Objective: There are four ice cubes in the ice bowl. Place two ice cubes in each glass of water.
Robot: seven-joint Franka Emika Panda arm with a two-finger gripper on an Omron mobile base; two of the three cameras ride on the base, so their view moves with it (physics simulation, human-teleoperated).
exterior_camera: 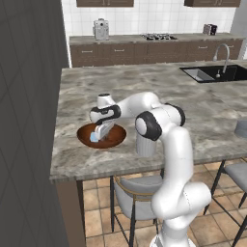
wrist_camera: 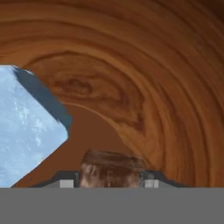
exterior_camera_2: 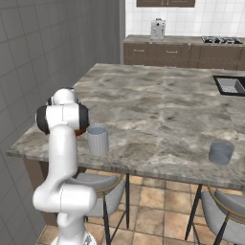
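The ice bowl (exterior_camera: 117,139) of reddish-brown wood sits near the counter's front left. My gripper (exterior_camera: 100,134) reaches down into it. Seen from the hand, the bowl's grained inside (wrist_camera: 153,87) curves around, and one large pale-blue ice cube (wrist_camera: 26,131) lies off to the left of my gripper (wrist_camera: 108,182). Between the fingertips sits a small translucent ice cube (wrist_camera: 113,168) that fills the gap, and the jaws stand closed against it. One glass of water (exterior_camera_2: 97,139) stands just right of the arm. The other glass (exterior_camera_2: 221,152) stands near the front edge, far right (exterior_camera: 241,128).
The marble counter (exterior_camera: 193,111) stretches back to a sink with a faucet (exterior_camera: 219,62) at the far right. Grey stools (exterior_camera: 137,193) stand under the front edge. A tiled wall (exterior_camera: 29,120) closes off the left side.
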